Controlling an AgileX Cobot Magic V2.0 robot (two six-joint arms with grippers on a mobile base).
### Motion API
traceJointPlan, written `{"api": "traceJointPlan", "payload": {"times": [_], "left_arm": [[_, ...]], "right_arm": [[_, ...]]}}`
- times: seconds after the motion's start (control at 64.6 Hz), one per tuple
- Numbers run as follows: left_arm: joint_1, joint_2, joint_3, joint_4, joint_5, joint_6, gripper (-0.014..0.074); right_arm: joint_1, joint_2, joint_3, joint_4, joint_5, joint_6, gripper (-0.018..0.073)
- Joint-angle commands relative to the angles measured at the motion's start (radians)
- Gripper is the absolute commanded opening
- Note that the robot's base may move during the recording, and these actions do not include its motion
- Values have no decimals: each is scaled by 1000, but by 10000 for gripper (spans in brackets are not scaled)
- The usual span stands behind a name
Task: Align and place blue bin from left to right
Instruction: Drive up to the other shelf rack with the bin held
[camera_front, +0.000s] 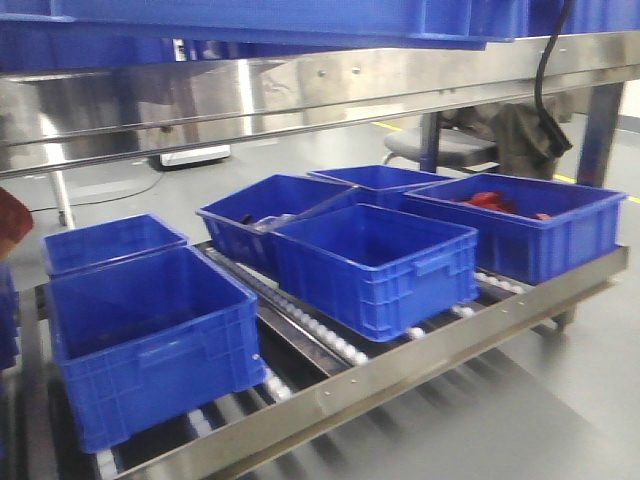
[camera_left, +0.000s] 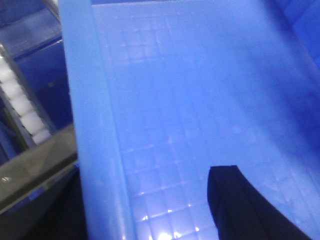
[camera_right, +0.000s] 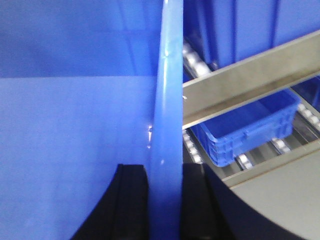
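Hard up against the front camera hangs the blue bin (camera_front: 260, 18), clear above the roller rack (camera_front: 420, 350), so I'd say it is picked up but not yet set down in line with the other bins (camera_front: 375, 265) there. Its wall sits pinched between the fingers of the right gripper (camera_right: 165, 200); the left gripper (camera_left: 235, 200) shows one dark finger inside the bin, and I cannot tell whether it grips.
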Motion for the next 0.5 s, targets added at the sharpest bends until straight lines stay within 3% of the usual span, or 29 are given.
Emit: {"api": "traceJointPlan", "payload": {"times": [0.0,0.48], "left_arm": [[-13,-42,-20,-48,-53,64,-111],[-13,-42,-20,-48,-53,64,-111]], "right_arm": [[-11,-7,-17,-49,-204,-24,-151],[-11,-7,-17,-49,-204,-24,-151]]}}
